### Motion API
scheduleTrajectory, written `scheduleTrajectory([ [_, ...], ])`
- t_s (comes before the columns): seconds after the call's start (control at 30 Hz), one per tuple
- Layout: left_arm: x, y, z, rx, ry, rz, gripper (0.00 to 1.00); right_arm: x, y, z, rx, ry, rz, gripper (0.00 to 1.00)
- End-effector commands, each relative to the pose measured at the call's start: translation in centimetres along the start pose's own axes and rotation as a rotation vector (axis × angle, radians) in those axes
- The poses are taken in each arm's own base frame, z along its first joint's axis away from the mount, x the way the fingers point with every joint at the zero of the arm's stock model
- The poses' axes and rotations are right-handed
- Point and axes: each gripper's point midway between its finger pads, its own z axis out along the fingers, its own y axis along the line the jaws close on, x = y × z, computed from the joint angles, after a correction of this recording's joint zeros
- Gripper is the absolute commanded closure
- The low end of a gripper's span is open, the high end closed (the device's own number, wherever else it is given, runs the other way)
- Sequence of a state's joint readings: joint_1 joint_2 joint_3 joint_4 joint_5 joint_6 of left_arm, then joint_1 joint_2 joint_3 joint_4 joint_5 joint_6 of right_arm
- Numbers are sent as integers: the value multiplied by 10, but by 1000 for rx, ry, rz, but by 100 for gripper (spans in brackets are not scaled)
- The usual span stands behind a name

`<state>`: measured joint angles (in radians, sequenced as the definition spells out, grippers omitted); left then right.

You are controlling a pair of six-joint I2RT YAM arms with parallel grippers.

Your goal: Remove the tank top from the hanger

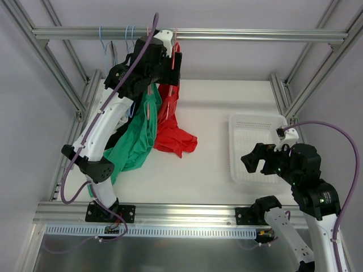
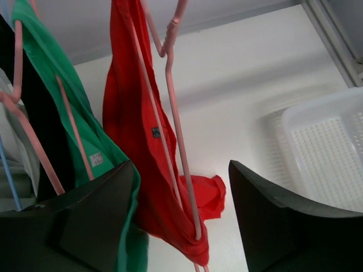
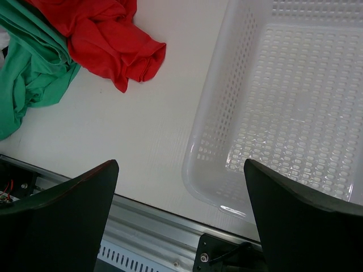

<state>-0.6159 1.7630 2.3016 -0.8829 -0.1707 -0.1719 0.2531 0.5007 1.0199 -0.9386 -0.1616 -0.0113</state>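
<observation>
The red tank top (image 2: 130, 124) hangs on its pink hanger (image 2: 174, 113) just ahead of the left gripper (image 2: 180, 170), between its spread, empty fingers, and looks light and limp, probably best pinched at a strap near the hanger's shoulder

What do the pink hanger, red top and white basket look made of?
Hanger: thin smooth pink rod, plastic or coated wire, unclear which. Red top: soft matte fabric, draping in folds. Basket: glossy white plastic, perforated, slightly see-through walls.
</observation>
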Motion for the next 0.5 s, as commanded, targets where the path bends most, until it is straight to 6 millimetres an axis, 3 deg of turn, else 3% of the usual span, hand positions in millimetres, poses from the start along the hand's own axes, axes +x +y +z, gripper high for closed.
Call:
scheduleTrajectory([
  [0.0, -15, 12, 7, -81, -49, 55, 33, -5, 6, -2, -35, -31, -2, 0],
  [0.1, -8, 14, 18, -107, -28, 58, 48, -5, 6, -1, -34, -33, -2, 1],
  [0.27, -7, 12, 28, -101, -24, 57, 51, -3, 6, 0, -34, -29, -3, 0],
  [0.33, -7, 10, 29, -94, -24, 59, 57, -3, 5, 1, -34, -27, -3, 1],
  [0.4, -7, 8, 30, -84, -24, 51, 66, -1, 4, 2, -30, -26, -1, 0],
  [0.47, -10, 7, 29, -79, -33, 39, 84, 0, 4, 3, -28, -24, 0, 1],
])
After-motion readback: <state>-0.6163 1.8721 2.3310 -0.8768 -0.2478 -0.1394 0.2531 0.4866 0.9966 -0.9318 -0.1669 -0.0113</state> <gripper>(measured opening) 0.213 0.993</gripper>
